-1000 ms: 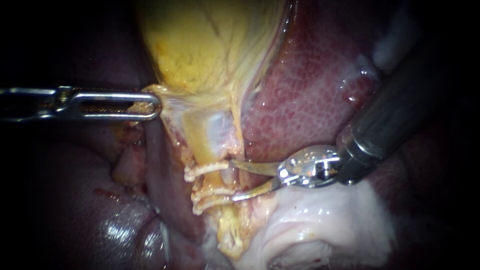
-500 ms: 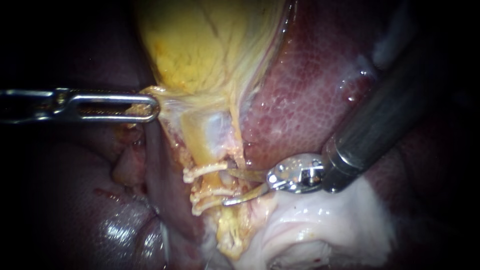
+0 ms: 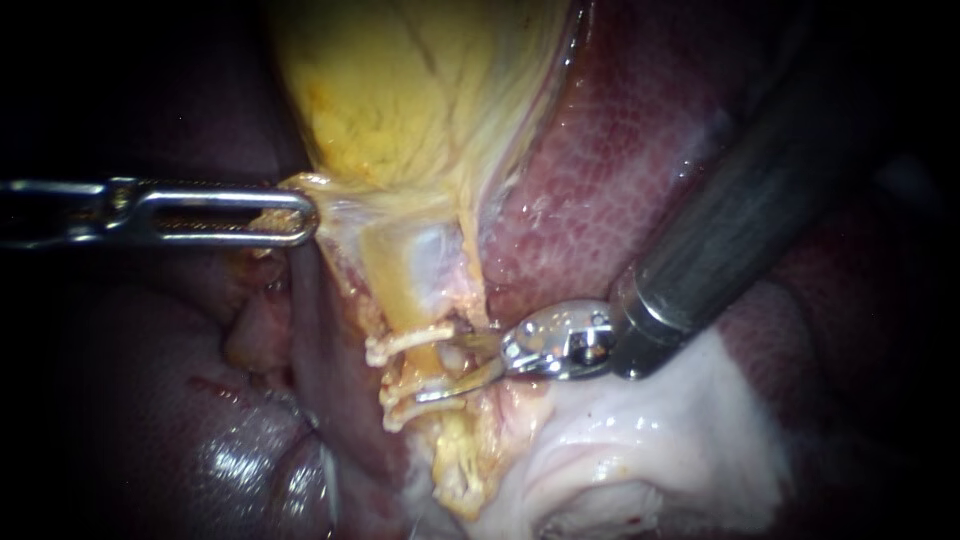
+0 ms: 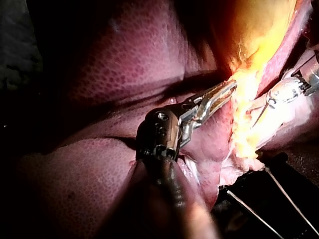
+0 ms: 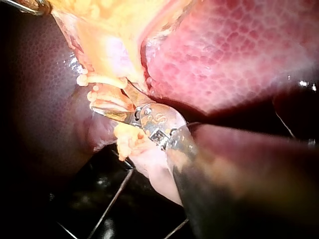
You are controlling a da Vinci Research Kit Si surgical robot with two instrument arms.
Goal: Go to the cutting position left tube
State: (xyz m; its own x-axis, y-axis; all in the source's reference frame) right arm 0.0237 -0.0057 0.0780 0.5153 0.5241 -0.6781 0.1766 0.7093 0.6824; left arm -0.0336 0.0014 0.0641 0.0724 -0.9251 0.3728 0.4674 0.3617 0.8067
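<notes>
Seemingly close to the end of the approach. Found the right instrument [image 3: 440, 365] reaching in from the upper right. Its end effector was opened wide and gripping nothing, one slim blade to each side of the left tube [image 3: 398, 290]. Placed it at the stretch between the upper clip [image 3: 405, 342] and the lower clips [image 3: 405, 412]. Could not confirm blade contact with the tube from any view. Found the left instrument [image 3: 290, 213] with its end effector closed on the lower edge of the gallbladder [image 3: 400, 90], holding it out toward the left. Located the tube running down from that edge, just beside the liver [image 3: 600, 200]. Judged the positioning step nearly complete. Judged the next move to call for only a small seating of the blades square across the tube, clear of the clips, with traction steady and no closing until centred.
</notes>
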